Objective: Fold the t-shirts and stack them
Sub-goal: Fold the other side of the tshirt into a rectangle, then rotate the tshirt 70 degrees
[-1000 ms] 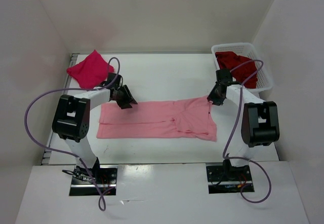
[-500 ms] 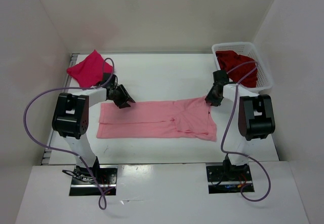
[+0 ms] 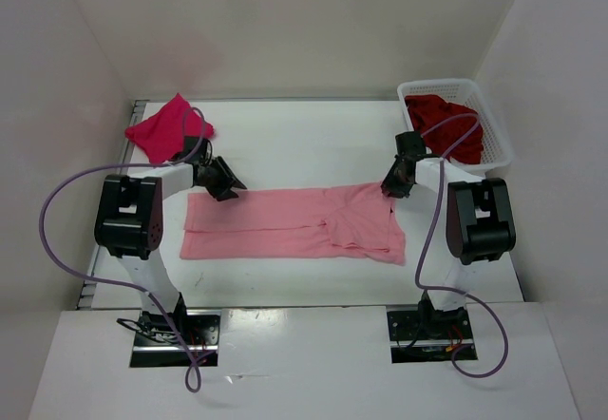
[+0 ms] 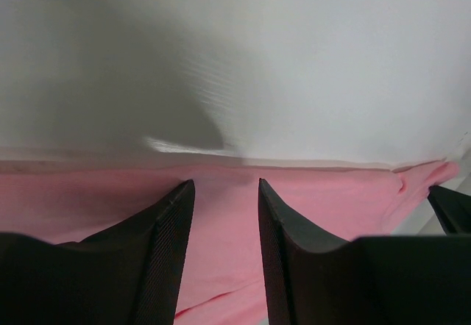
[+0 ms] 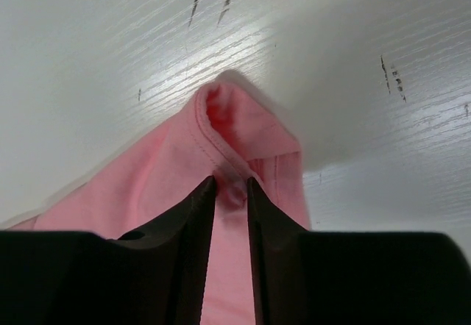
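Left end effector, apart, should pinch salmon t-shirt at 10 o'clock; right end effector seemingly clamps 2 o'clock corner.

No writing, label, brand, number or sign can be read anywhere in the views. The salmon pink t-shirt, the crimson-pink t-shirt and the dark red t-shirt are all plain cloth with no print showing. The white basket around the dark red t-shirt carries no lettering that can be made out. In the right wrist view, the dark strokes on the surface beyond the salmon pink t-shirt are scratches, not characters.
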You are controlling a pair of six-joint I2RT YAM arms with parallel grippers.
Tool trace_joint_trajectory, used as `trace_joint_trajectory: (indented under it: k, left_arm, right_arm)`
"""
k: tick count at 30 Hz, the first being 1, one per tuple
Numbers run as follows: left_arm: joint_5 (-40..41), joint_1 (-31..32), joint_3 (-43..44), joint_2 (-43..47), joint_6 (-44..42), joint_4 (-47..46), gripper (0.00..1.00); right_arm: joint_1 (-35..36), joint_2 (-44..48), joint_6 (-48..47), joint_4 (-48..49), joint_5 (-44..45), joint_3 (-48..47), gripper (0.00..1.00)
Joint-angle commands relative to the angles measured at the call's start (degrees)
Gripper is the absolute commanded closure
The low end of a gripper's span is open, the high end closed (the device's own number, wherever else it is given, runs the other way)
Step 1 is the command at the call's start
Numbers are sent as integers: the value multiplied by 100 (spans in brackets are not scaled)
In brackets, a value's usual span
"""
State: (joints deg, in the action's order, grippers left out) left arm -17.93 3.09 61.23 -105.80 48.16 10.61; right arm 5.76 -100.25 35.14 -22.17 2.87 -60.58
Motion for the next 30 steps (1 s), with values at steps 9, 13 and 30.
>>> trace_joint_trajectory:
  k: [9,13,30]
  left_arm:
    - [177,-766,-226,-170,-228,46,52]
    - [124,-819,-278,-20,-176,46,52]
    - [-131,-99,12,1491,-351,265,57]
  right_arm:
    - [-84,-223,72,143,450,-33,100]
    - [-84,57,72,20,574,-33,100]
    - [1549,1175,1003,-51,-761,616,95]
